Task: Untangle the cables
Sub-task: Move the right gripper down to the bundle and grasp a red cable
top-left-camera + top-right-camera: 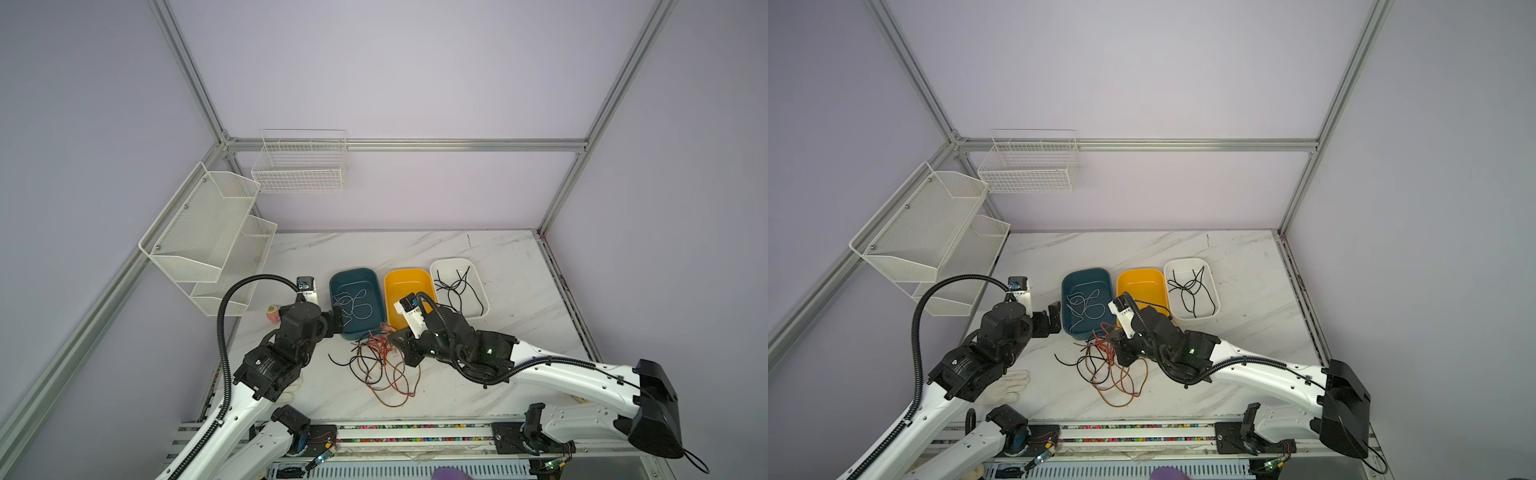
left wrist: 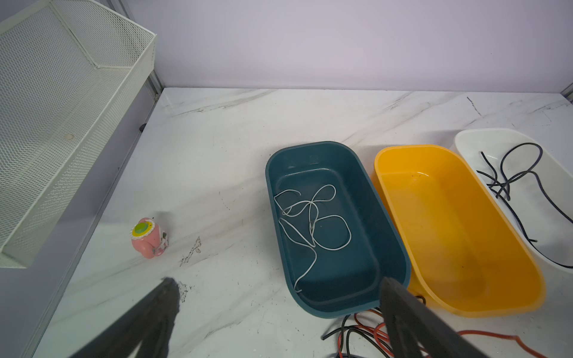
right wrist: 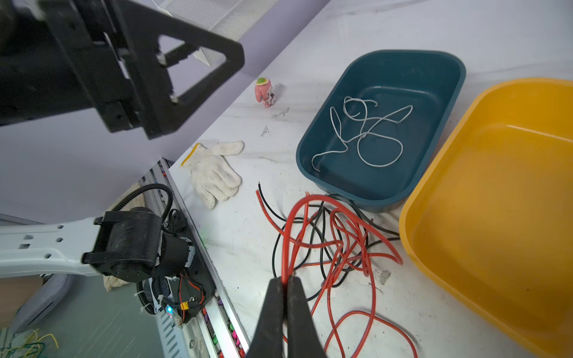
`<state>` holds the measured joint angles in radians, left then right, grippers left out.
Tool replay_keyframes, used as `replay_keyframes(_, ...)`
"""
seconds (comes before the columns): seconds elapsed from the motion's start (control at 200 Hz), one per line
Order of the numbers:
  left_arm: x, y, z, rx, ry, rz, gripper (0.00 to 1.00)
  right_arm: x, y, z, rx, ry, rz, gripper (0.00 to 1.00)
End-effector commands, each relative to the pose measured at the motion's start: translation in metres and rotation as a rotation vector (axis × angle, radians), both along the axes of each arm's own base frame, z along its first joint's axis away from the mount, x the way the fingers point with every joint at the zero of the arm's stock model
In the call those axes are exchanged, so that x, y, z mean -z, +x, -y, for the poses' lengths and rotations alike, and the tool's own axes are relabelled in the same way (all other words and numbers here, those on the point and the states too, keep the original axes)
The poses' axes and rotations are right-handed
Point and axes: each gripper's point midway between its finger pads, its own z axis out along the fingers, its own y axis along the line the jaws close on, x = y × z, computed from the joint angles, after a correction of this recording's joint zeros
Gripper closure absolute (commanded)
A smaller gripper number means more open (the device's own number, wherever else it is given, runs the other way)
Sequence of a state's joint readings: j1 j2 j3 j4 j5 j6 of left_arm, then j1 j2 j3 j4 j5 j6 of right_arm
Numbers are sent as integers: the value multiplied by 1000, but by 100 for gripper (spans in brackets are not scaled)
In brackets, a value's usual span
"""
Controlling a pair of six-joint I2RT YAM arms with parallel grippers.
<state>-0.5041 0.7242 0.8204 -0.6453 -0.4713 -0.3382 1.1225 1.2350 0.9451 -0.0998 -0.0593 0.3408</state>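
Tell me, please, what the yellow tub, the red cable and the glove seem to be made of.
Yellow tub: probably moulded plastic, smooth and slightly glossy, with highlights on its floor.
Red cable: likely rubbery or silicone insulation, matte, bending in limp loops; core unseen.
Glove: knitted cotton-like yarn, off-white, ribbed weave, yellow cuff edge.

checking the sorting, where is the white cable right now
In both top views the white cable lies loosely coiled inside the teal bin, leftmost of the three bins, next to the empty yellow bin.
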Motion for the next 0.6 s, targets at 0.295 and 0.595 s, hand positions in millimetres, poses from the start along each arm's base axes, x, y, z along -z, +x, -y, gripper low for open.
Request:
replay_keyframes(0.295,12,4,5,21,0,-19,0,-71,-8,16,-26,82,125,100)
replay_keyframes(0.595,13,0,42,177,-128,-98,0,-90,-8,11,-48,92,151,100)
